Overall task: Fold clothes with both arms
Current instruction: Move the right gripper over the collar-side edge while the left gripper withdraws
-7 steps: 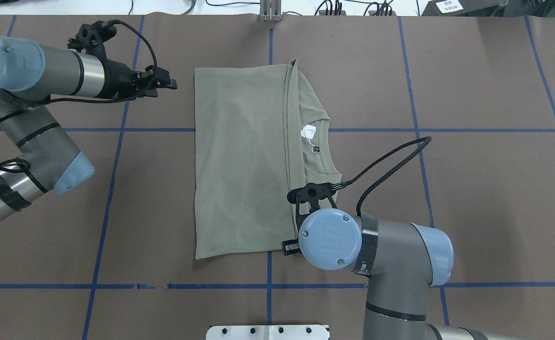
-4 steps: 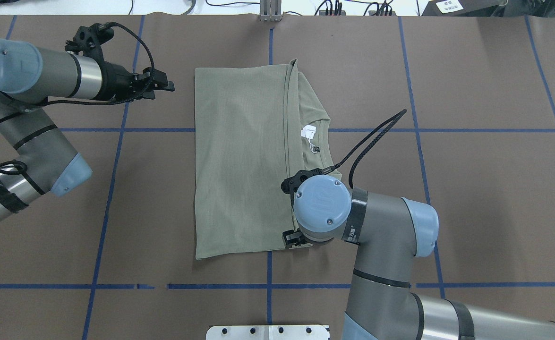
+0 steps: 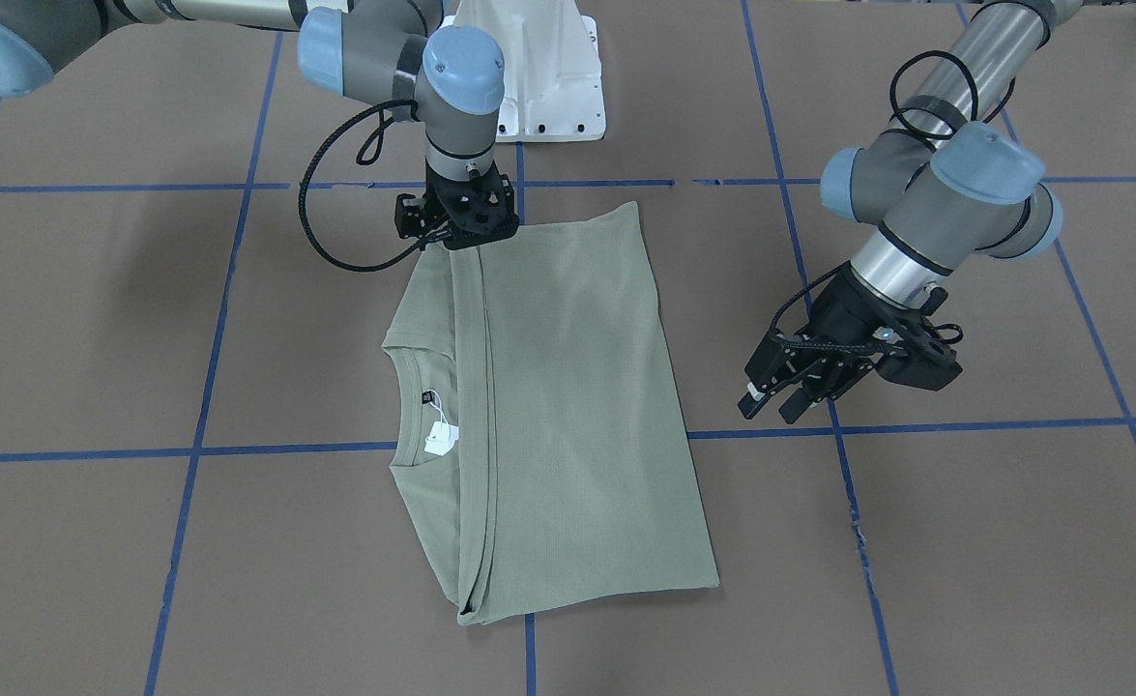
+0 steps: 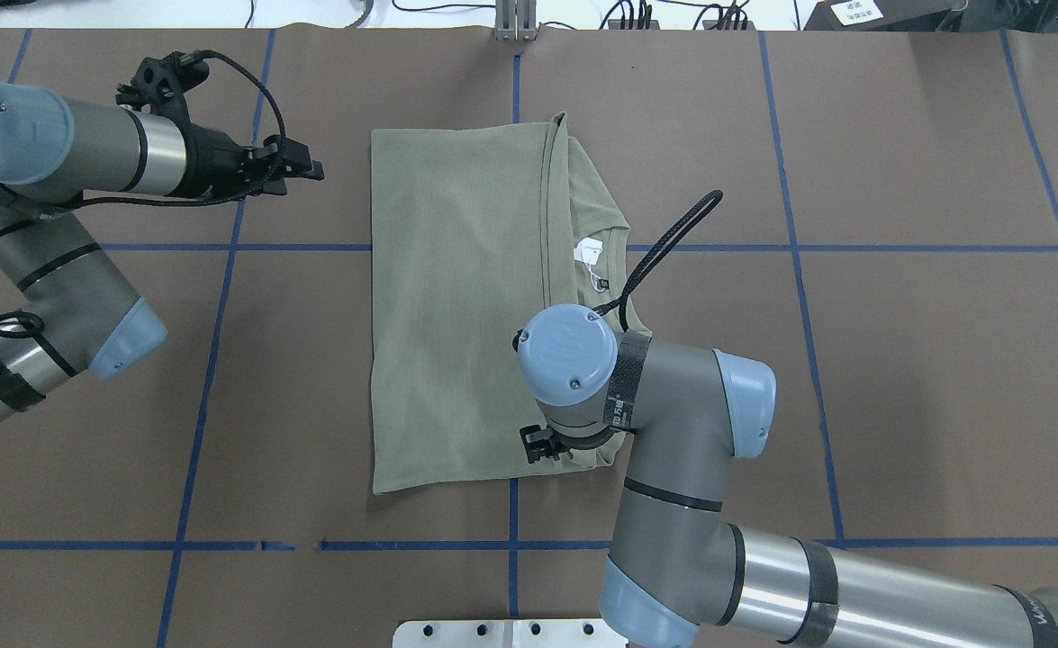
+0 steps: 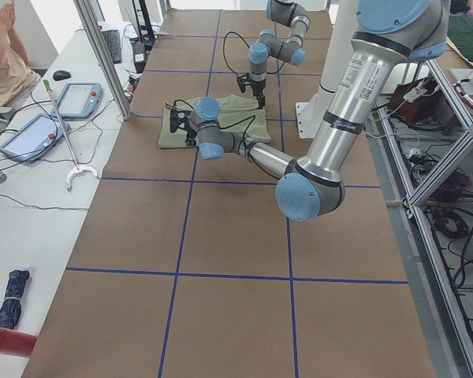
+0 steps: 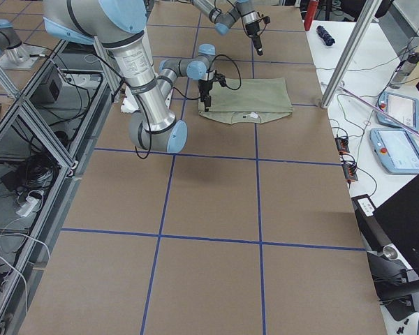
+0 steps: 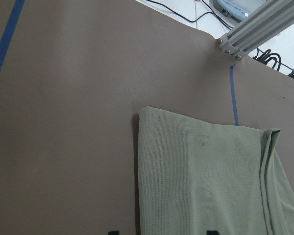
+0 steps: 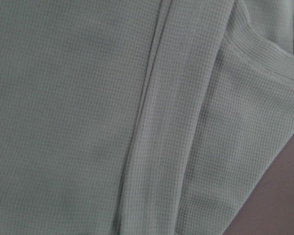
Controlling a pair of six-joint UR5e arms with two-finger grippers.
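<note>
The left arm [image 4: 69, 270] and the right arm [image 4: 673, 441] are silver-grey tubes joined by rounded light blue joint caps [image 4: 567, 353], each cap dotted with small screws and pressed with a faint logo. Black bands [image 4: 626, 396] ring the segments, one on the right arm printed with white lettering, and a black braided cable [image 4: 668, 238] loops off each wrist.

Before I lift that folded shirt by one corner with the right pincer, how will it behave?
Likely floppy: the shirt is thin waffle knit lying flat, so a one-corner lift should leave the rest drooping. Its folded layers look loose and may slide open. Probably light for its size.
</note>
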